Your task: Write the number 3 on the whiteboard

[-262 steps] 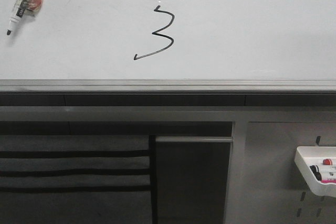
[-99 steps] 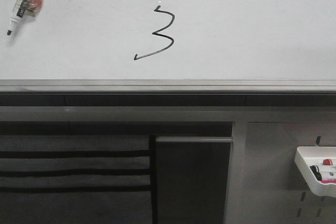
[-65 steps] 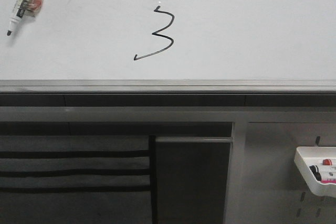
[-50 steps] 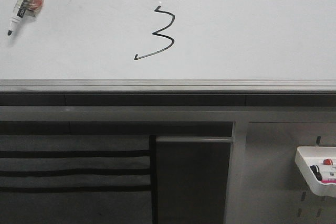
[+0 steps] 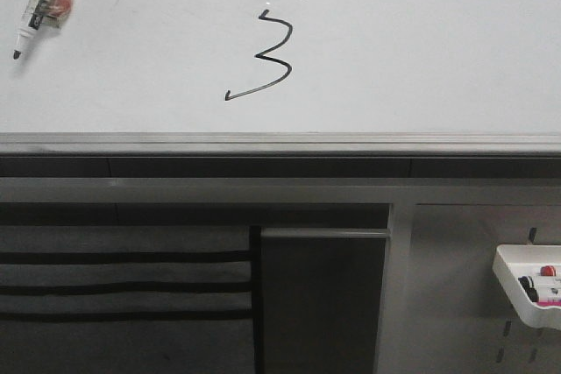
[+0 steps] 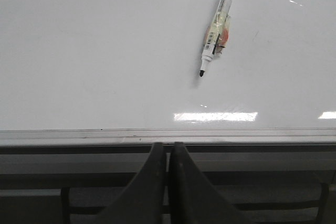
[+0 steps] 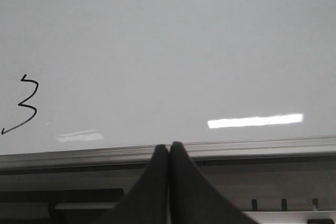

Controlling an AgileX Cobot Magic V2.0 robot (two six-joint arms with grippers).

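Note:
The number 3 (image 5: 266, 57), a thin black angular digit with a tail sweeping lower-left, is drawn on the whiteboard (image 5: 421, 59); it also shows in the right wrist view (image 7: 23, 106). A marker (image 5: 39, 4) with its black tip uncapped lies flat on the board at the far left, also in the left wrist view (image 6: 216, 24). My left gripper (image 6: 168, 145) is shut and empty, off the board before its grey rail (image 6: 168, 136). My right gripper (image 7: 168, 145) is shut and empty, at the rail (image 7: 252, 148). Neither gripper shows in the front view.
Below the board's rail (image 5: 280, 142) is a grey frame with a dark slatted panel (image 5: 123, 286) and a grey perforated panel carrying a white tray (image 5: 526, 291) of markers at the right.

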